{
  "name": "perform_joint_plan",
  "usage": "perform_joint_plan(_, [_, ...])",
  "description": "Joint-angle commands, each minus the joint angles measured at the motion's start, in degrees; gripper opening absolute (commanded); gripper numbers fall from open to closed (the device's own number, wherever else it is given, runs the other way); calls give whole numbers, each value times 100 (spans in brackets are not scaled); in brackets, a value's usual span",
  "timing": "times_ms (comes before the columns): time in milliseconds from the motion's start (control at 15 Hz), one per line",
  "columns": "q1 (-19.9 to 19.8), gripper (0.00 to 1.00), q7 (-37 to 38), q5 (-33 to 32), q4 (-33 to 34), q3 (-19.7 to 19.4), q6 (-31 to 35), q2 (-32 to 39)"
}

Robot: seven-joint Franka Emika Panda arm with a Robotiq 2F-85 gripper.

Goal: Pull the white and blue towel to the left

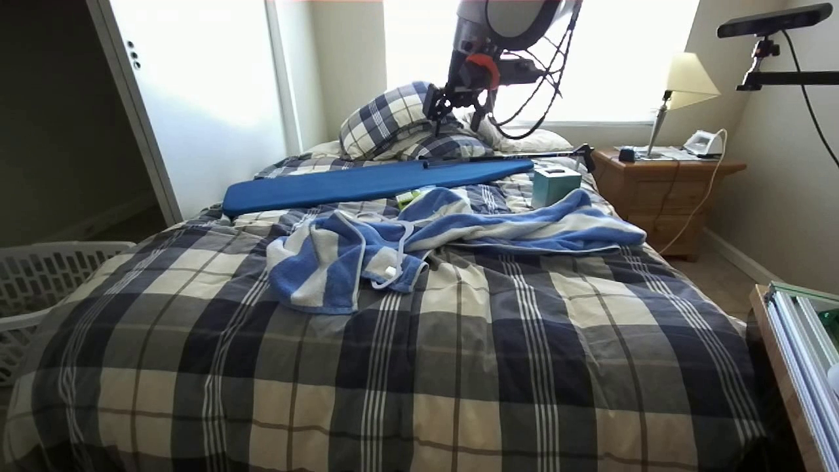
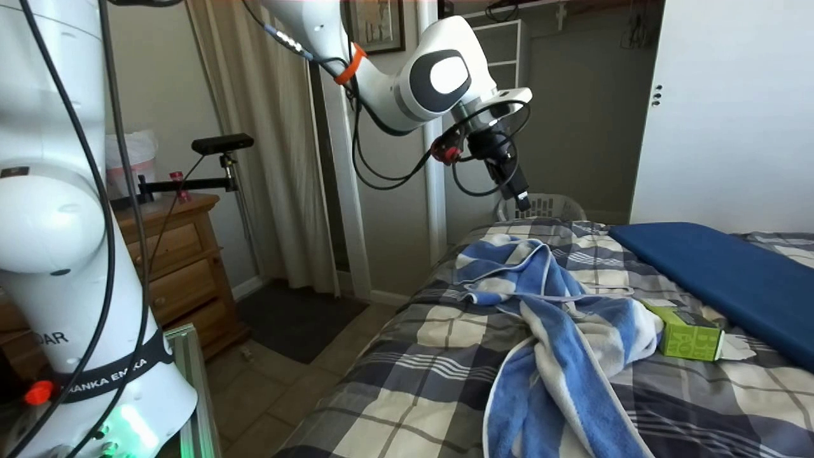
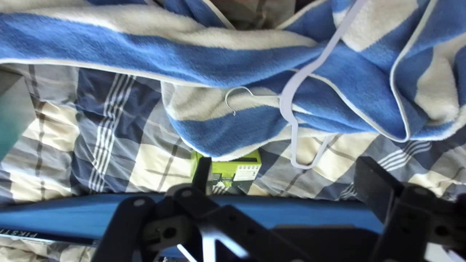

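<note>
plaid bedspread [image 1: 452, 367] comes nearest, its lower part cut off by the frame. across it lies the white and blue towel [image 1: 472, 227], striped, fluffy, rumpled, cropped at the top of the wrist view. the claw [image 3: 284, 169] hangs above, jaws spread wide. a green box [image 3: 229, 166] is partly hidden by the towel.

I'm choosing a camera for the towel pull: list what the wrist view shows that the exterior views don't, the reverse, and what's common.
Only the wrist view: white lettering on a slim dark strip beside the long blue padded board.
Only the exterior views: a white plastic lattice basket and a tall, flat white door.
Shared: the soft white and blue striped towel, white plastic clothes hanger across it, bright green cardboard box, that board, and the navy, grey and cream plaid bedspread.
</note>
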Motion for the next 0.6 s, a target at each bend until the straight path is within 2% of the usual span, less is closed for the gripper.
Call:
perform_joint_plan(0, [-314,100,-18,-133,-282,265,45,-198])
perform_joint_plan(200, [-448,100,-104,-205,-864,339,191,-593])
perform_joint_plan(533, [-459,100,-110,-203,-951,395,195,-682])
